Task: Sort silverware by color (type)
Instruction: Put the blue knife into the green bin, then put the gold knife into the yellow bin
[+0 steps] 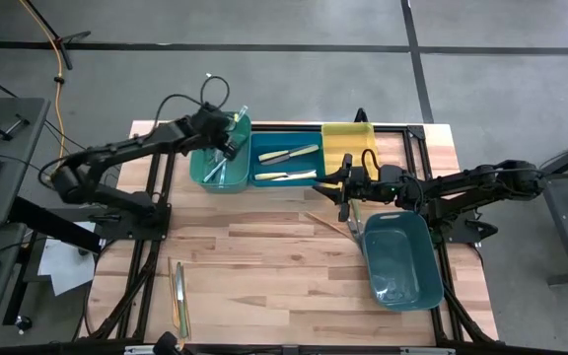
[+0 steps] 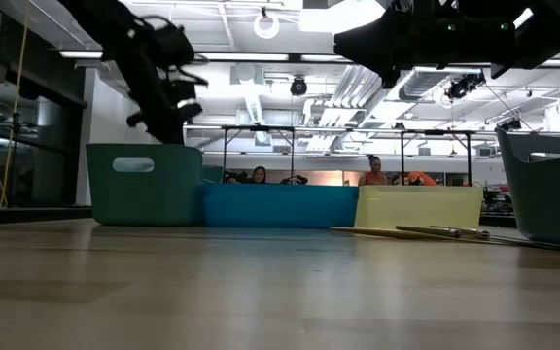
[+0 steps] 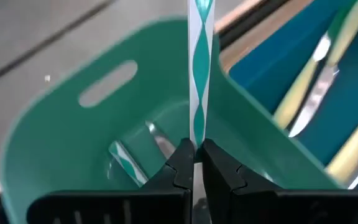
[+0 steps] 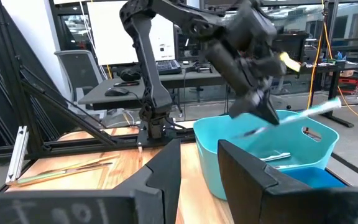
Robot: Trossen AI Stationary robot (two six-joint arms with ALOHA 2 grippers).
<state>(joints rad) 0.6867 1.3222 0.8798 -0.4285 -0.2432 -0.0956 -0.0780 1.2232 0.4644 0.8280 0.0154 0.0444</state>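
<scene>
- High view: the left gripper [image 1: 227, 138] sits in the upper centre-left of the frame, over the green bin [image 1: 205, 174], pinched shut on a green-and-white striped utensil [image 1: 239, 116]. To its right, the blue bin [image 1: 286, 164] holds yellow-handled silverware [image 1: 289, 155], then comes a yellow bin [image 1: 348, 140]. The right gripper [image 1: 347, 196] waits at centre right, by a tilted teal bin [image 1: 402, 258]. Loose utensils [image 1: 178, 296] lie at the lower left.
- Low view: the left arm hangs over the green bin at the upper left; more utensils [image 2: 436, 232] lie on the table [image 2: 261, 292] at the right.
- Left wrist view: the fingers [image 3: 180, 163] clamp the striped handle at centre frame, above matching pieces [image 3: 127, 160] lying in the bin. Best to lower the utensil well inside the walls before releasing, so it cannot tip over the rim into the blue bin.
- Right wrist view: the right gripper's jaws stand partly apart with nothing between them.
</scene>
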